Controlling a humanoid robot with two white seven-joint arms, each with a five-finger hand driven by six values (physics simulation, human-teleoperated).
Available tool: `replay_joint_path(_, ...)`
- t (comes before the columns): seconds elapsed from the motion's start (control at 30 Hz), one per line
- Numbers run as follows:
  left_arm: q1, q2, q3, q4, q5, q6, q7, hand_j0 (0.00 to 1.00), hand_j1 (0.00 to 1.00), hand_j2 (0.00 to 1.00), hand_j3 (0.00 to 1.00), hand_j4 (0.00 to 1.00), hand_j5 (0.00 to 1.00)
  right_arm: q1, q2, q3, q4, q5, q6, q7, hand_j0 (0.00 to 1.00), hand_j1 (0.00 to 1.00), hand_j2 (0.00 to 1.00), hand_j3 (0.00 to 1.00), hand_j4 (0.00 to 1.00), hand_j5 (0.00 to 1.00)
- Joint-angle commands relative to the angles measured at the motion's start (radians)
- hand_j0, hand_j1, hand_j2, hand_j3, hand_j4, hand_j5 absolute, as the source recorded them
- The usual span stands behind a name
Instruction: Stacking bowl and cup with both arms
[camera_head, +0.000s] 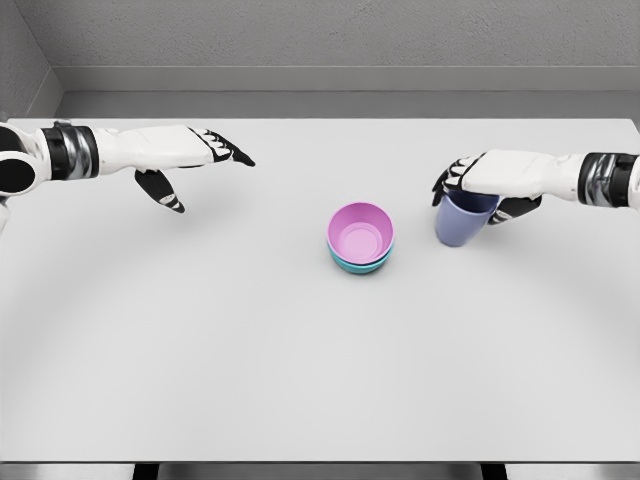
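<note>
- Table (200, 350): white; I see it fill most of the head view.
- Pink bowl (360, 231): near centre; nested upright in a teal bowl (357, 264), whose rim shows beneath it.
- Cup (460, 222): blue-violet; just right of the bowls, apart from them; slightly tilted.
- Right hand (490, 180): over the cup's top; fingers curled round it, gripping.
- Left hand (190, 155): far left, above the table, well apart from the bowls; fingers extended, thumb hanging down; I see nothing held.
</note>
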Motion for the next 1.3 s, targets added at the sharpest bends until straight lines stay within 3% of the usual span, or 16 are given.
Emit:
replay_joint_path(0.0, 0.0, 0.001, 0.001, -0.001, 0.006, 0.003, 0.0, 1.0, 1.0, 1.0, 1.0, 1.0, 1.0, 0.0, -0.003, -0.007, 0.0, -0.009, 0.003, 0.002, 0.56, 0.56, 0.56, 0.56, 0.56, 0.56)
replay_joint_path(0.77, 0.0, 0.001, 0.001, -0.003, 0.006, 0.003, 0.0, 1.0, 1.0, 1.0, 1.0, 1.0, 1.0, -0.02, -0.006, -0.105, -0.005, -0.03, 0.003, 0.002, 0.54, 0.54, 0.54, 0.54, 0.54, 0.54)
replay_joint_path(0.9, 0.003, 0.001, 0.003, -0.003, 0.006, 0.003, 0.0, 1.0, 1.0, 1.0, 1.0, 1.0, 1.0, -0.028, -0.006, -0.117, -0.014, -0.076, 0.003, 0.002, 0.54, 0.54, 0.54, 0.54, 0.54, 0.54)
replay_joint_path(1.27, 0.005, 0.003, 0.003, -0.003, 0.006, 0.003, 0.0, 1.0, 1.0, 1.0, 1.0, 1.0, 1.0, -0.025, -0.015, -0.119, -0.209, -0.087, 0.003, 0.002, 0.51, 0.51, 0.51, 0.51, 0.51, 0.51)
